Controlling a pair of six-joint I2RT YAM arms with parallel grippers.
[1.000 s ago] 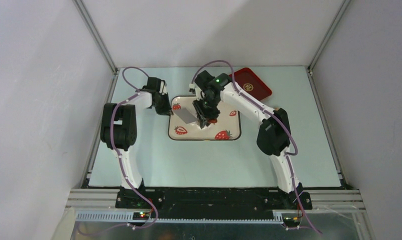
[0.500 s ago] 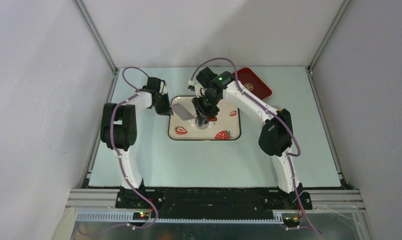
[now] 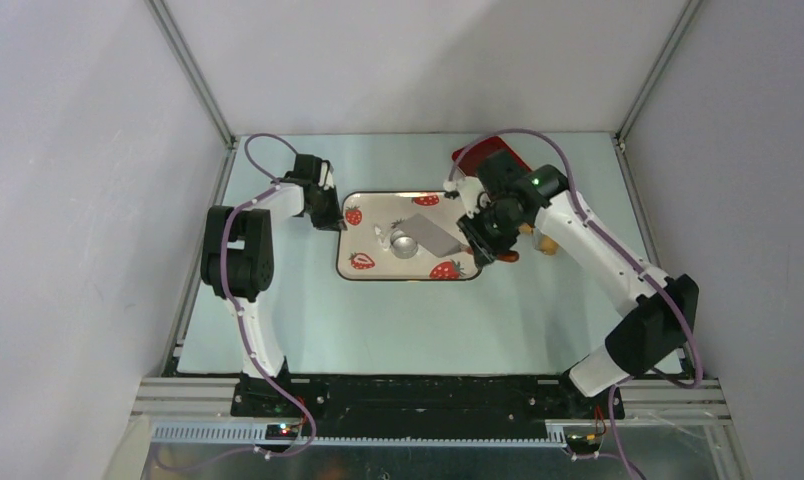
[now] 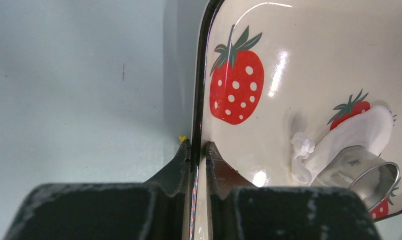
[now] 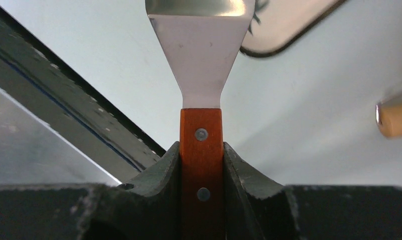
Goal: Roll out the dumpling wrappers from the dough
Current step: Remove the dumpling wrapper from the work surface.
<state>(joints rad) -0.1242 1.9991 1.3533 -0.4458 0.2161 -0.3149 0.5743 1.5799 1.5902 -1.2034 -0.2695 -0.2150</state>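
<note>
Steel is catching the light near the middle of the overhead view. The right gripper point(image 3: 475, 245) is clenching a scraper point(image 3: 436, 238) by its orange wooden handle, and the flat blade is pointing toward the left of the frame, over the right half of the tray point(image 3: 403, 268). Whether the blade is touching the tray I cannot tell. In the right wrist view two dark fingers point(image 5: 159, 170) are pressing on either side of that riveted handle. The blade is reaching up to the top edge there, and a blurred corner of the tray is showing at the upper right. The tray, cream with printed strawberries, is lying on the pale table point(image 3: 378, 320). The left gripper point(image 3: 330, 218) is pinching the tray's left rim; in the left wrist view its tips are gripping the dark edge, one inside and one outside. The dough point(image 3: 381, 237) is sitting in the tray just left of centre, right against a small silvery cup point(image 3: 405, 245). Up close it is showing as a thin white piece with a ragged, crumpled end, lying over a strawberry print and partly hidden behind the cup. A red tray point(image 3: 478, 152) is peeking out behind the right arm at the upper right. A tan rod point(image 3: 546, 243) is lying on the table just right of that gripper, only its end showing.
</note>
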